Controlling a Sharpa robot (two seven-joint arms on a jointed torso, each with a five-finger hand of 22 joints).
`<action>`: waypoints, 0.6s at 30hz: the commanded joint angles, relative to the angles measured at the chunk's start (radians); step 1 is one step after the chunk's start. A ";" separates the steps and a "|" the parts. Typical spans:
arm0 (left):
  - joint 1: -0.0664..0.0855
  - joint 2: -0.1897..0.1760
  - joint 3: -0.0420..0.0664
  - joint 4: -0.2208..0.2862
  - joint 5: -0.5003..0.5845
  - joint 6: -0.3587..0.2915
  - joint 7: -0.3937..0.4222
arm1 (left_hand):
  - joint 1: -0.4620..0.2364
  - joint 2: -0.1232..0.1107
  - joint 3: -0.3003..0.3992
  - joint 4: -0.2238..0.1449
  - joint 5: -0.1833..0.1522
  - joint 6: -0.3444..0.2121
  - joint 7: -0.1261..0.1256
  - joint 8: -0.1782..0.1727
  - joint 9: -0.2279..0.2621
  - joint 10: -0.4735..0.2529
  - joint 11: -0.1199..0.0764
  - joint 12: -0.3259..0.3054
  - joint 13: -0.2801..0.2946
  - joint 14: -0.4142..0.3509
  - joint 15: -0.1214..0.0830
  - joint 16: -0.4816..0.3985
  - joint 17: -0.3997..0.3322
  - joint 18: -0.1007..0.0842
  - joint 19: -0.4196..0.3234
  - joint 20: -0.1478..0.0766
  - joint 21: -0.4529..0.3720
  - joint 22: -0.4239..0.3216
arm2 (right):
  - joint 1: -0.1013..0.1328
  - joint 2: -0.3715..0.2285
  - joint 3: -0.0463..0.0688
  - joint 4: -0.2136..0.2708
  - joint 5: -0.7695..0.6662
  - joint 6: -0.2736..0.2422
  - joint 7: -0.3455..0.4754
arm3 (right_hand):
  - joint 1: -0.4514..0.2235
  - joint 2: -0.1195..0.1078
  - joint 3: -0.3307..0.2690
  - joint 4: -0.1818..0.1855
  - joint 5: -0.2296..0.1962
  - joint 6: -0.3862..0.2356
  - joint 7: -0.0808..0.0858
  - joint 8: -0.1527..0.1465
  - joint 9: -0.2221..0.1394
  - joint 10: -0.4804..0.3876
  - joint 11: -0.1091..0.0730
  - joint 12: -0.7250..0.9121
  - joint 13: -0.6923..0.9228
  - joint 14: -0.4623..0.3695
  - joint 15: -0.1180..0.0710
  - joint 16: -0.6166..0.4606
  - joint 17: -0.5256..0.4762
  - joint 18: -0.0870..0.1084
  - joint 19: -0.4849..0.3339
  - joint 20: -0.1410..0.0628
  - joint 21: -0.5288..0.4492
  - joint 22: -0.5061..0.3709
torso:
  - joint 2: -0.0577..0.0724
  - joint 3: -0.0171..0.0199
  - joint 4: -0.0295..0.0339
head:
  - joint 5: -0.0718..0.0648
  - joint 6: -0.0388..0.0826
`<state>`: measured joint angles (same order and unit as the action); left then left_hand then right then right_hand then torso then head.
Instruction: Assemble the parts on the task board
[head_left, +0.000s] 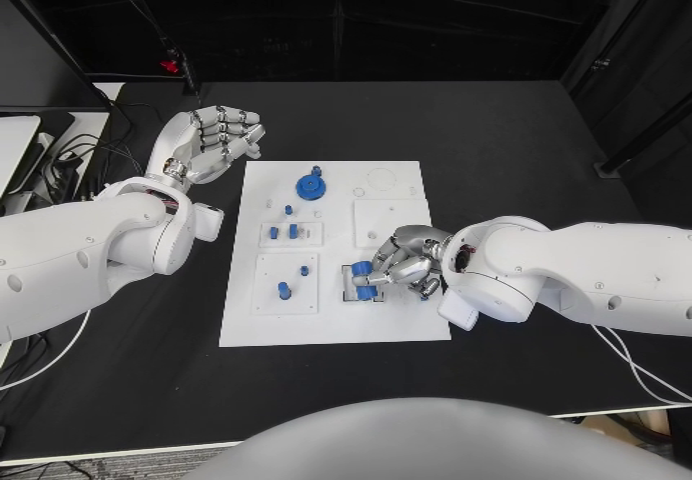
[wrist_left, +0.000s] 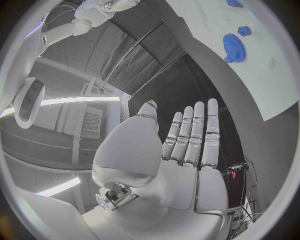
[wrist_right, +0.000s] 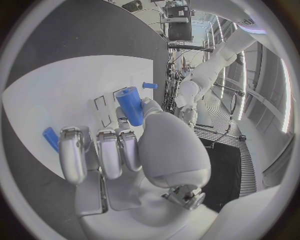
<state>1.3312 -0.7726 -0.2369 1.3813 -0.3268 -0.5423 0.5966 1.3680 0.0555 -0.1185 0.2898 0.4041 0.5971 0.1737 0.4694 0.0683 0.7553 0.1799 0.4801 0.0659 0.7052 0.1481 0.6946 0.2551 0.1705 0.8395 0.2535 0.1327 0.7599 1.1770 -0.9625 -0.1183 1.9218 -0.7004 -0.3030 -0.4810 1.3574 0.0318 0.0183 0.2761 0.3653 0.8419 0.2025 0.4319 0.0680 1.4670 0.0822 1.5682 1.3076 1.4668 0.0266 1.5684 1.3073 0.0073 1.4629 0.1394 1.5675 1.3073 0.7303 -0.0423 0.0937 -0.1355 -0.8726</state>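
Nearest me, my right hand (head_left: 400, 262) pinches one blue cylinder (wrist_right: 129, 105) over the near right part of the white task board (head_left: 389, 325). I count one blue gear (head_left: 312, 185) at the board's far side and several small blue pegs (head_left: 293, 231) left of centre. My left hand (head_left: 214, 139) hovers off the board's far-left corner, fingers straight, released, holding nothing.
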 joint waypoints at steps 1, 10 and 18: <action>0.002 0.000 0.001 0.002 0.003 0.007 0.004 | -0.004 0.010 -0.006 0.002 0.006 -0.009 0.058 0.005 -0.001 -0.006 0.003 0.006 -0.001 -0.009 0.001 0.003 -0.001 0.009 0.006 0.000 0.006 -0.001 | 0.001 0.004 0.000 -0.001 -0.041 0.015 -0.045 | -0.010 0.001 0.001 0.006 -0.003 0.072 -0.062 -0.005 0.001 0.104 -0.006 0.003 0.263 0.104 -0.001 0.002 0.263 -0.007 0.108 -0.005 0.003 0.263 | 0.000 0.0001 -0.0004 | 0.000 0.000; 0.002 -0.001 0.001 0.002 0.003 0.008 0.004 | -0.004 0.010 -0.006 0.002 0.006 -0.009 0.058 0.005 -0.001 -0.006 0.003 0.006 -0.001 -0.009 0.001 0.003 -0.001 0.009 0.006 0.000 0.006 -0.001 | 0.000 0.017 0.000 -0.009 -0.060 0.006 -0.053 | -0.024 0.005 -0.008 0.012 -0.003 0.077 -0.061 -0.015 0.002 0.104 -0.005 0.003 0.263 0.104 -0.001 0.002 0.263 -0.007 0.108 -0.004 0.003 0.263 | 0.000 -0.0002 -0.0002 | 0.000 0.000; 0.002 -0.004 0.001 0.004 0.003 0.007 0.004 | -0.004 0.010 -0.006 0.002 0.006 -0.009 0.058 0.005 -0.001 -0.006 0.003 0.006 -0.001 -0.009 0.001 0.003 -0.001 0.009 0.006 0.000 0.006 -0.001 | 0.000 0.032 0.000 -0.016 -0.076 0.004 -0.061 | -0.055 0.009 -0.031 0.014 -0.003 0.084 -0.059 -0.031 0.003 0.104 -0.003 0.003 0.263 0.104 0.000 0.002 0.263 -0.007 0.108 -0.003 0.003 0.263 | 0.000 0.0006 -0.0007 | 0.005 0.000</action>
<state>1.3312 -0.7765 -0.2369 1.3832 -0.3268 -0.5418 0.5962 1.3680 0.0555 -0.1185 0.2899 0.4041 0.5971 0.1737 0.4694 0.0682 0.7553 0.1799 0.4801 0.0659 0.7051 0.1481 0.6946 0.2552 0.1706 0.8395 0.2536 0.1326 0.7600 1.1770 -0.9331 -0.1180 1.9046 -0.7583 -0.3013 -0.5336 1.3076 0.0422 -0.0073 0.2893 0.3649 0.8770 0.1842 0.4053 0.0693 1.4670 0.0822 1.5683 1.3076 1.4668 0.0267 1.5684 1.3073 0.0073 1.4629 0.1394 1.5675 1.3073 0.7298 -0.0420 0.0926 -0.1314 -0.8726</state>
